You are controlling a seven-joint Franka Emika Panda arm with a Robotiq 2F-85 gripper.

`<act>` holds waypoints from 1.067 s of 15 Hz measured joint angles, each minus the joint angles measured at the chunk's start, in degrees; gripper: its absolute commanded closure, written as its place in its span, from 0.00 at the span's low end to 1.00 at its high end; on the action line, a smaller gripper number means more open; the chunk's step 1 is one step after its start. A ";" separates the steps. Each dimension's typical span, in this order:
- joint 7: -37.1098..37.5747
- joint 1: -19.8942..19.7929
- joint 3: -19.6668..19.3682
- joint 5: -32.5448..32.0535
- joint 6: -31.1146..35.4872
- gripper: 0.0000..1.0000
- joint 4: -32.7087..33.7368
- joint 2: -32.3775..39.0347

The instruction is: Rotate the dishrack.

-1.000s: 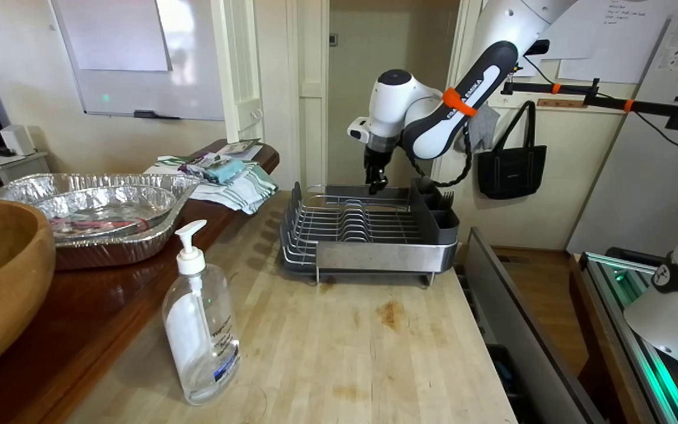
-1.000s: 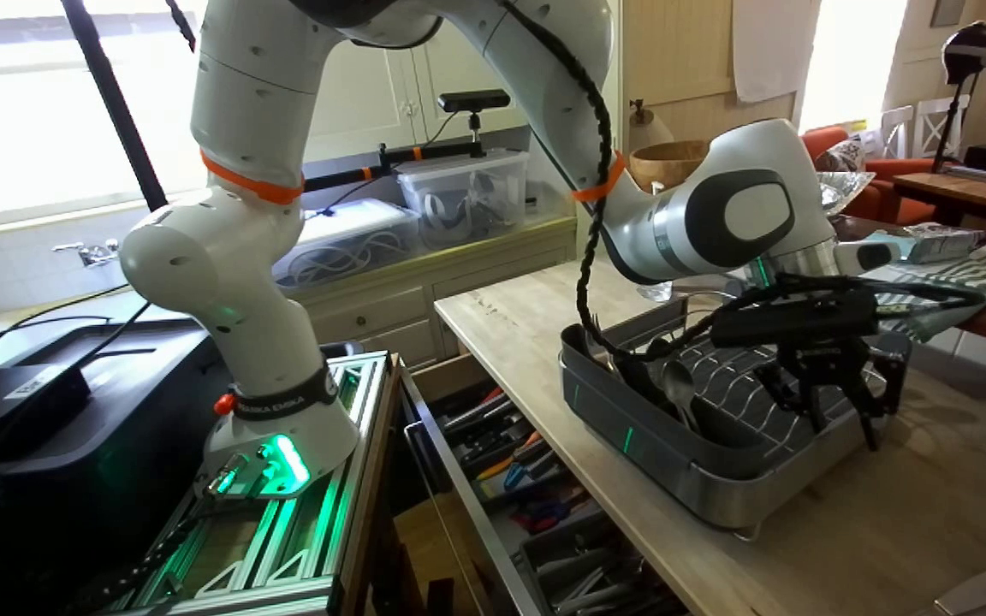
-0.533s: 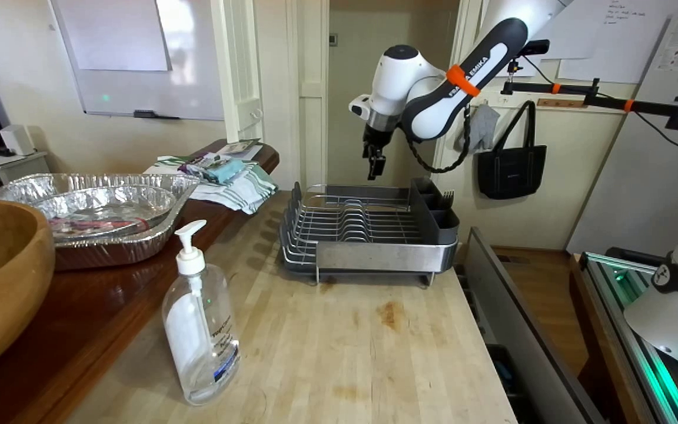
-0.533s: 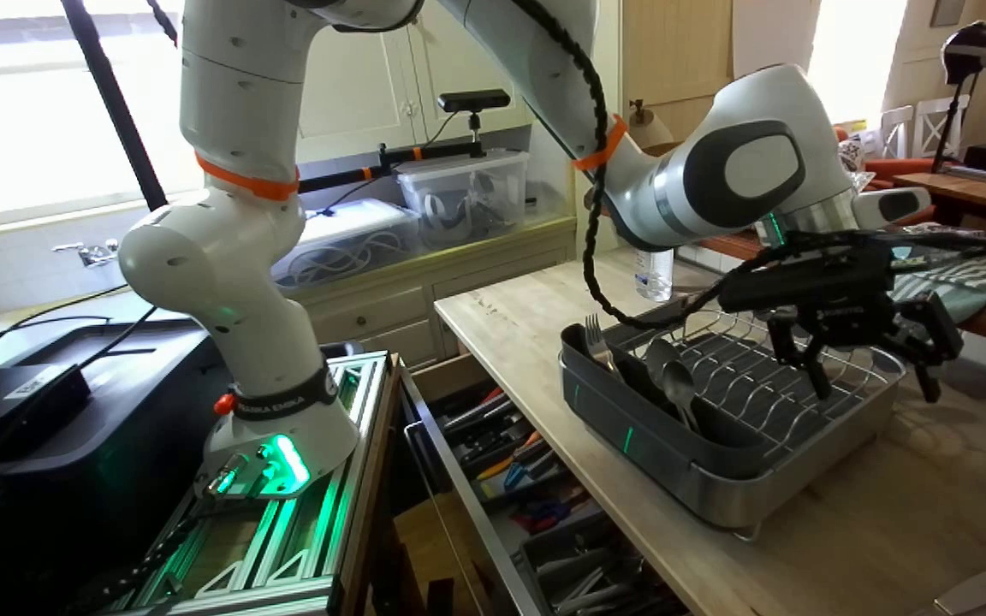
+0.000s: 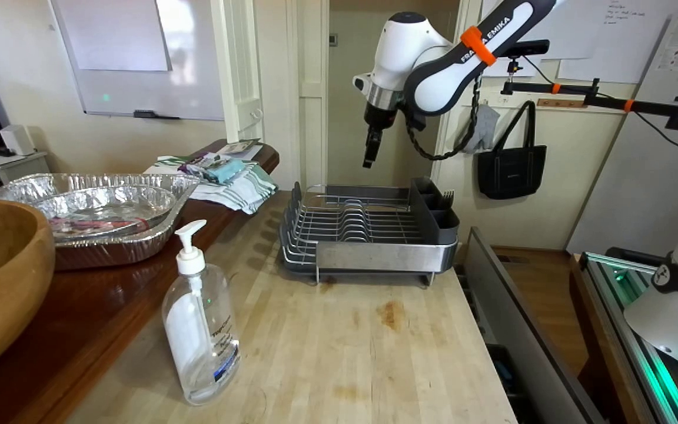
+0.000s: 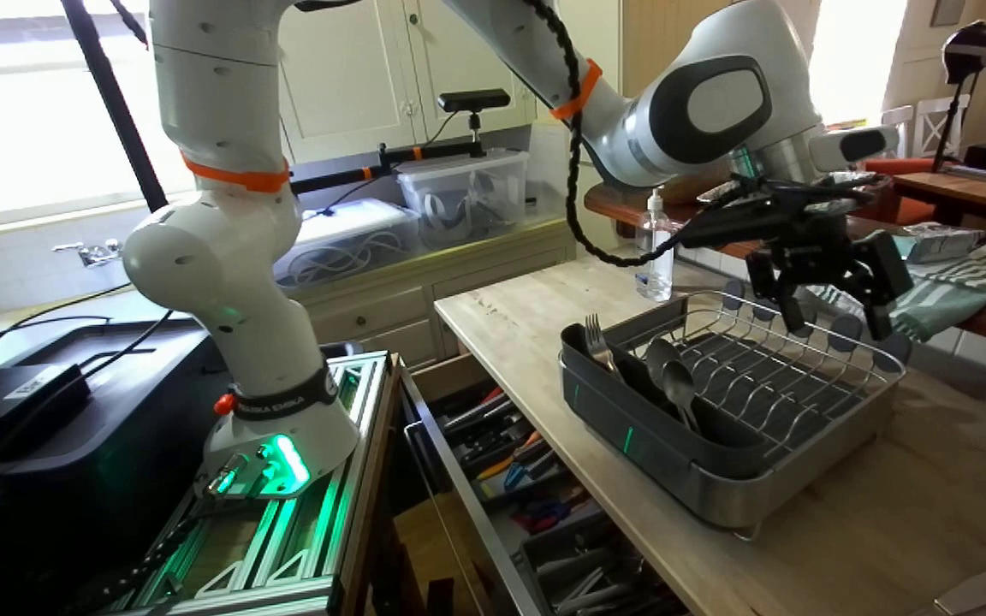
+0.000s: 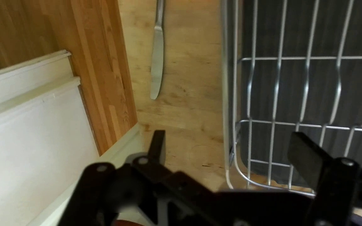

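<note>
In an exterior view I see the black two-finger gripper lifted into the air over the far side of the rectangular silver-wire dishrack with dark grey base; a second ago it was down at that side. The dishrack hasn't budged meanwhile: it stands level on the pale wooden bench, its dark grey cutlery holder at the end by the pulled-out grey drawer. The fingers line up from there, so their gap is lost. In an exterior view showing a metal fork and metal spoons leaning in that holder, the fingers have spread wide, nothing between them, and hang above the dishrack without touching it. In the wrist view one finger shows over bare bench and the other over the wires, with the rim between, while a metal table knife lies alongside, apart from the dishrack. To me that reads as a hold just given up: either the turn is judged done or room is being made for another grip, and I can't tell which. If more turning is wanted, coming straight down astride that rim looks the natural move.
</note>
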 measured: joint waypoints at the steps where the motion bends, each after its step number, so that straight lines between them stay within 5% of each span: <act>1: 1.85 0.82 0.33 0.01 -1.09 0.00 -0.81 -0.89; 9: 16.78 6.92 4.61 0.11 -8.67 0.00 -8.07 -5.77; 16: 20.38 9.09 8.98 4.26 -8.97 0.00 -13.70 -6.32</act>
